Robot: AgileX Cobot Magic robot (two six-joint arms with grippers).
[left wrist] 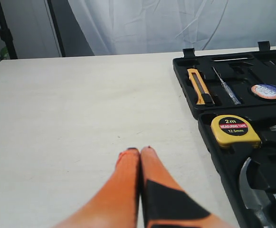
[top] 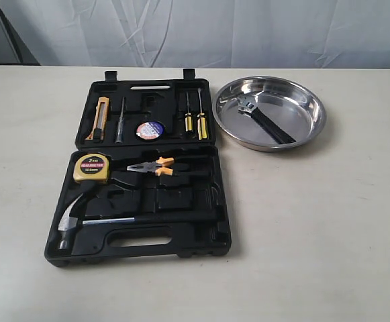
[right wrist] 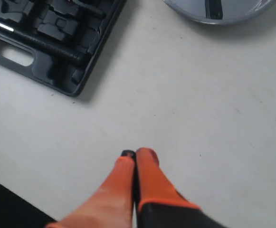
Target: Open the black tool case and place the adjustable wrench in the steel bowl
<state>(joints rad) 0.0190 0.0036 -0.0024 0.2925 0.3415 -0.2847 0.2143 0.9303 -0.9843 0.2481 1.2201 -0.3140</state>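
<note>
Judged complete: the black plastic tool case (top: pixel 181 198) stands open on the counter (top: pixel 329 235), the black-handled, silver-headed adjustable wrench (top: pixel 265 117) lies in the round shiny steel bowl (top: pixel 313 127) near the far edge, and the left gripper (left wrist: pixel 139 151) and right gripper (right wrist: pixel 135 153) are empty, jaws pressed together.

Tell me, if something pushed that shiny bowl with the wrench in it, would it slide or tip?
The steel bowl is shallow, wide and flat-bottomed, so it would probably slide on the table rather than tip. The adjustable wrench lying loose inside would likely rattle or shift. The bowl's polished rim looks slippery to pinch.
</note>
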